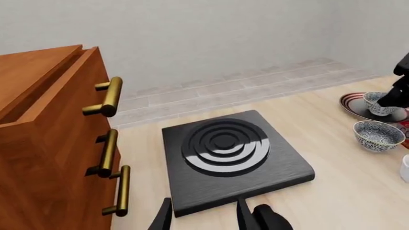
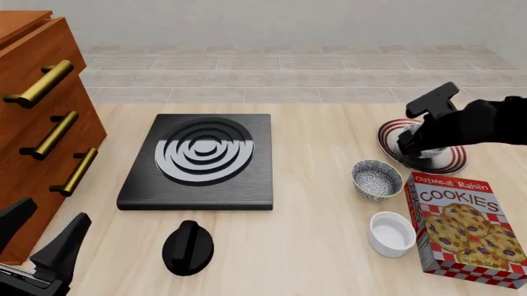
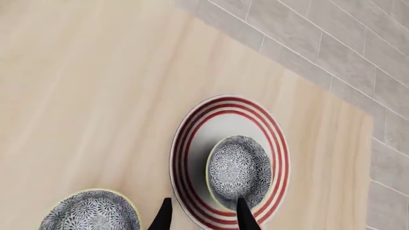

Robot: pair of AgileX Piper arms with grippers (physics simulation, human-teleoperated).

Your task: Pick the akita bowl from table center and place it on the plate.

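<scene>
The akita bowl [image 3: 240, 170], speckled grey-white inside, stands upright on the red-striped plate [image 3: 191, 143]. My right gripper [image 3: 203, 218] hovers over the bowl's near rim and is open, one finger above the bowl's edge and the other outside it over the plate. In the front view the right arm covers most of that bowl [image 2: 430, 154] and part of the plate [image 2: 389, 137]; the right gripper [image 2: 414, 147] is over them. My left gripper [image 2: 41, 239] is open at the table's near left corner, holding nothing. The left wrist view shows the bowl [image 1: 377, 103] on the plate [image 1: 350, 101].
An identical speckled bowl [image 2: 377, 179] sits on the table just left of the plate. A plain white bowl [image 2: 391, 233] and a cookie box [image 2: 463, 229] lie nearer. A black stove plate [image 2: 202, 157], a black knob [image 2: 187, 246] and a wooden drawer cabinet [image 2: 41, 111] fill the left.
</scene>
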